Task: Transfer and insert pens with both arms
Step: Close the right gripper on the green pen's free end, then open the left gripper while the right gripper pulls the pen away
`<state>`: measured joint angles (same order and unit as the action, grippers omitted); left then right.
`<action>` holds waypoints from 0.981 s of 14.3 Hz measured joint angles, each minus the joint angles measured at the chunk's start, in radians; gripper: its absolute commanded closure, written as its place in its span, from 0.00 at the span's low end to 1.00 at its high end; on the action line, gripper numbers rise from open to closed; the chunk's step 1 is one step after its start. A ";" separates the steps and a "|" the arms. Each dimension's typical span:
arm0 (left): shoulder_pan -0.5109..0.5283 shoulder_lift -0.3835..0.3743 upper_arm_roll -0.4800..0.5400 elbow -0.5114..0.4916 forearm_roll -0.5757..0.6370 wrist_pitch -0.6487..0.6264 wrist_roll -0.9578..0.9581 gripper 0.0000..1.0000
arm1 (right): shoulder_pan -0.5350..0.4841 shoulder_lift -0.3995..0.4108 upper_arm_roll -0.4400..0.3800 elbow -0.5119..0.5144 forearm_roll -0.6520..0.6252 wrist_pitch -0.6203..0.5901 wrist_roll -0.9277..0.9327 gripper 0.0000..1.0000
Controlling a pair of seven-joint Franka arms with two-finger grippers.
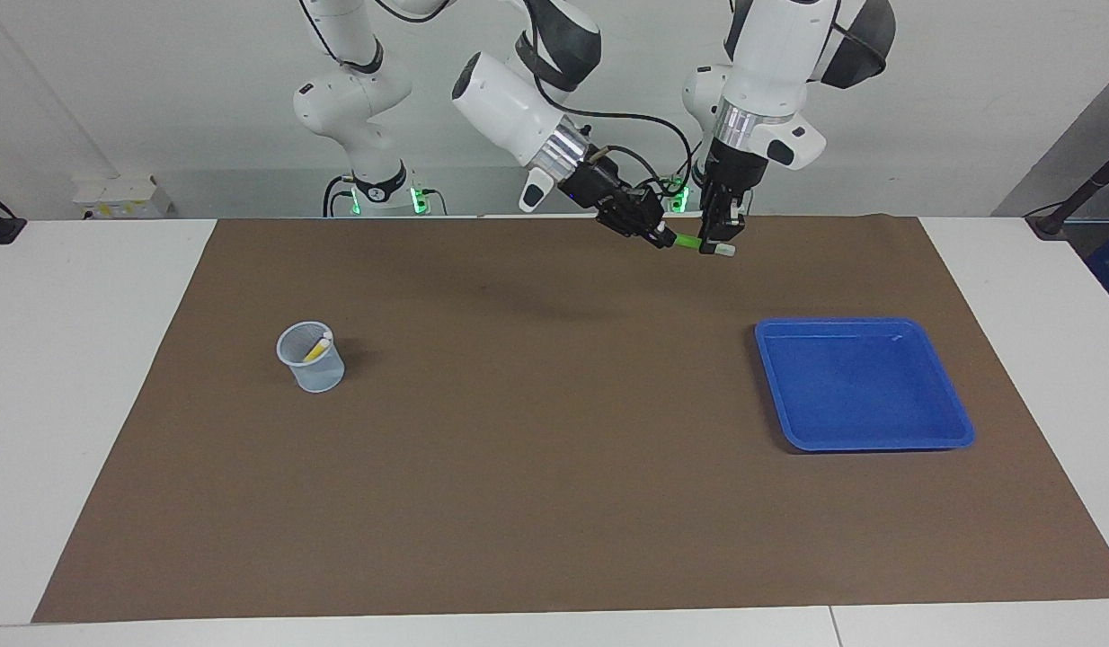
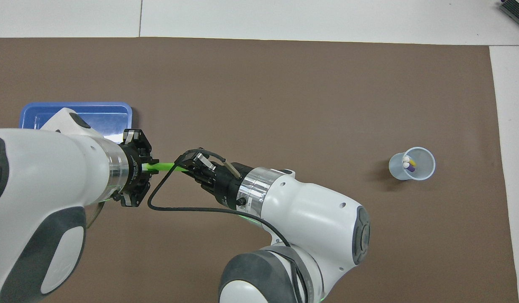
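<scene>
The bright green pen (image 1: 687, 241) hangs level in the air between my two grippers, over the brown mat, about midway from front to back. My left gripper (image 1: 718, 244) points straight down and is shut on the pen near its whitish end. My right gripper (image 1: 662, 236) reaches in slantwise and grips the pen's other end. In the overhead view the green pen (image 2: 162, 167) bridges the left gripper (image 2: 145, 166) and the right gripper (image 2: 187, 166). The yellow pen (image 2: 412, 162) and the purple pen (image 2: 410, 168) stand in a translucent cup (image 2: 425, 166).
The cup (image 1: 314, 370) stands on the brown mat (image 1: 554, 431) toward the right arm's end. A blue tray (image 1: 878, 442) lies toward the left arm's end; it holds nothing, and the left arm partly covers the tray (image 2: 95, 115) in the overhead view.
</scene>
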<state>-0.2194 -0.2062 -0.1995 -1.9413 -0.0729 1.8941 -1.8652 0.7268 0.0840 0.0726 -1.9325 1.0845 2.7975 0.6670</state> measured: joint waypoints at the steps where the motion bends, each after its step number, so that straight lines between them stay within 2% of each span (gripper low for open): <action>1: 0.000 0.000 0.000 0.000 0.000 0.000 0.000 1.00 | 0.000 0.000 0.000 0.000 0.000 0.000 0.000 1.00; 2: 0.000 0.000 0.000 0.000 0.000 0.000 0.000 1.00 | 0.000 0.000 0.000 0.000 0.000 0.000 0.000 1.00; 3: 0.000 0.000 0.000 0.000 0.000 0.000 0.001 0.81 | 0.000 0.000 0.000 0.000 0.000 0.000 0.000 1.00; 4: 0.000 0.000 0.000 0.000 0.000 0.000 0.003 0.58 | 0.000 0.000 0.000 0.000 0.004 0.000 0.000 1.00; 5: 0.000 0.000 0.000 0.000 0.001 -0.003 0.011 0.41 | 0.000 0.000 0.000 0.000 0.014 0.000 0.000 1.00; 6: 0.000 0.000 0.000 0.000 0.001 -0.003 0.016 0.35 | 0.000 0.001 0.000 0.000 0.021 0.000 0.000 1.00; 8: 0.000 0.000 0.000 0.000 0.002 -0.005 0.021 0.00 | 0.000 0.002 -0.002 0.001 0.024 0.000 0.000 1.00; 14: 0.000 0.000 0.000 0.000 0.002 -0.005 0.023 0.00 | 0.000 0.003 -0.003 0.007 0.025 -0.002 -0.015 1.00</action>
<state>-0.2194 -0.2064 -0.1999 -1.9414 -0.0711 1.8892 -1.8421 0.7263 0.0869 0.0696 -1.9257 1.1096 2.7957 0.6517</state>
